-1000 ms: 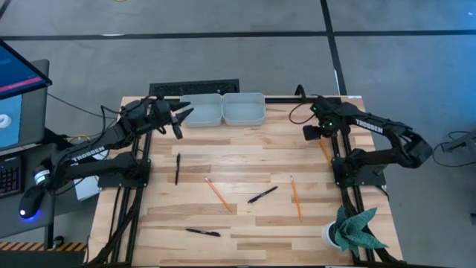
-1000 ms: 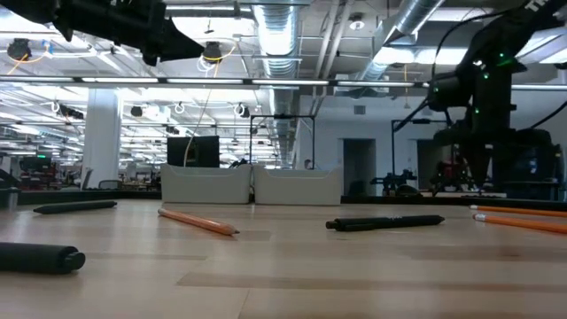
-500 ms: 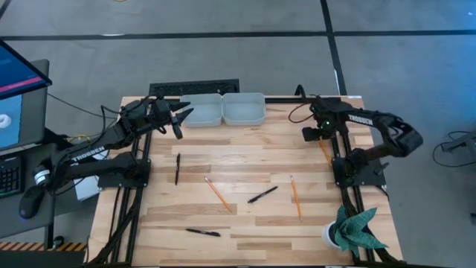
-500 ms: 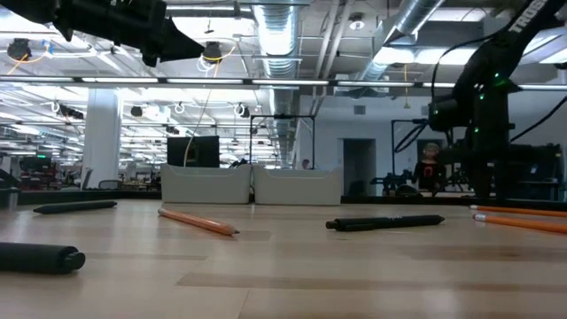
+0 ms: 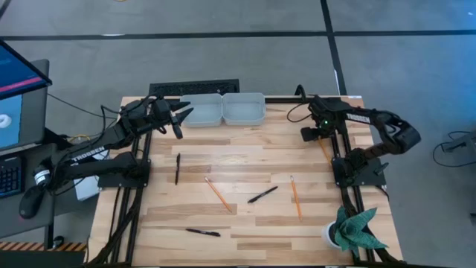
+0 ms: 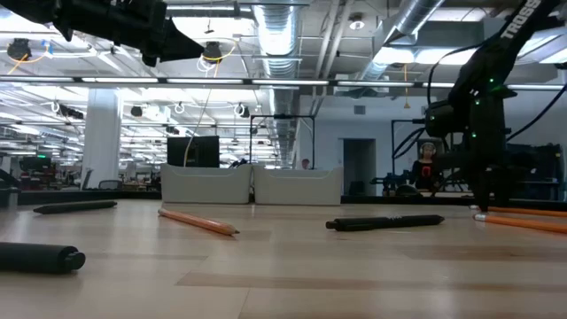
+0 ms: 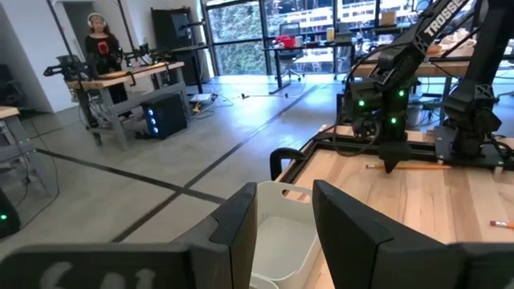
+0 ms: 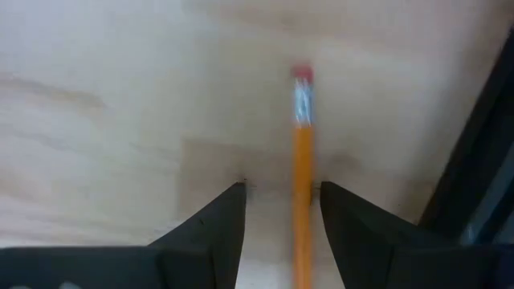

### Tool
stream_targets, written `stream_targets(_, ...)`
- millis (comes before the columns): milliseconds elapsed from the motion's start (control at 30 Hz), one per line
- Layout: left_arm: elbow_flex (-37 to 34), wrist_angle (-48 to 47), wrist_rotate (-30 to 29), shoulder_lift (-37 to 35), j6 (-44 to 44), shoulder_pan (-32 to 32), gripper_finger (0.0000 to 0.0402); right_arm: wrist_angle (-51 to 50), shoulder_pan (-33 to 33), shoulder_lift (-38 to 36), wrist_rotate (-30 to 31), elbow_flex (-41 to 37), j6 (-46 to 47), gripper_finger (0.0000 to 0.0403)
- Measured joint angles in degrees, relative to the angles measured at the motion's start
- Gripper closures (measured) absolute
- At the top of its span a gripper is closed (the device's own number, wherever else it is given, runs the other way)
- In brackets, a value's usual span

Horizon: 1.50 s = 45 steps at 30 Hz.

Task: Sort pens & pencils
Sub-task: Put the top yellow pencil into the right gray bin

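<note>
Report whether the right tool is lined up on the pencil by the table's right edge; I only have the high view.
Observer: Right wrist view shows the pencil between the right tool's open fingers, closer to one finger.
Operator: Give me its height.
Observer: Low view puts it down close to the table.
Operator: Check the left tool.
Observer: Left wrist view shows the left tool open, holding nothing, above the white bin.

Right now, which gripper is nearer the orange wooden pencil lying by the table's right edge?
Right. The right gripper is down over that orange wooden pencil, open fingers either side. The left gripper hovers across the table beside the white bins.
</note>
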Motion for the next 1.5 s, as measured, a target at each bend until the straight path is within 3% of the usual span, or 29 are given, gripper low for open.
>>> stream_targets(1033, 0.0, -0.15, -0.08, 0.02, -1.56, 0.0, 0.0287, 1.17, 0.01, 2.31, 0.35, 0.21, -0.2, 0.0231)
stream_targets(1500, 0.0, -0.2, -0.08, 0.02, -1.54, -0.02, 0.0287, 1.45, 0.02, 2.36, 0.2, 0.19, -0.15, 0.0283)
